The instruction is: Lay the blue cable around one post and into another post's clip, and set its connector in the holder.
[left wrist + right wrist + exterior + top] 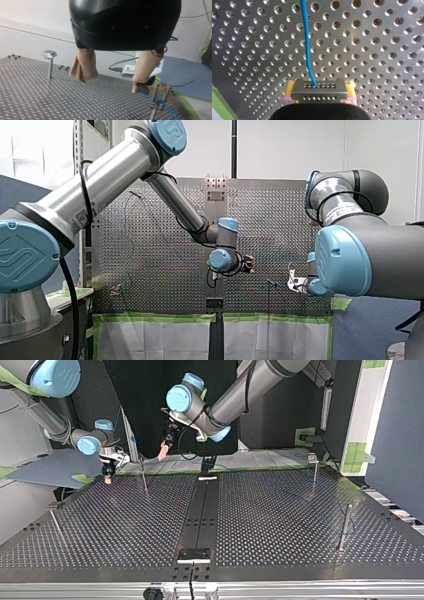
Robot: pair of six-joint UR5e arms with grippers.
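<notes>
In the right wrist view my right gripper (320,96) is shut on a small metal connector (319,88), its yellow pads (289,90) on both sides. The blue cable (306,40) runs from the connector away over the perforated plate. In the top view this gripper (107,476) hangs low at the far left, beside a thin post (143,474). My left gripper (164,450) hovers higher near the far middle, open and empty. Its beige fingers (83,67) stand wide apart in the left wrist view, where blue cable (163,106) passes two posts (153,100).
More posts stand at the top view's right (345,526) and far right (315,467), and one at the near left (56,527). A black strip down the middle carries a block at its near end (194,555). A post with a clip top (49,62) stands beside my left gripper.
</notes>
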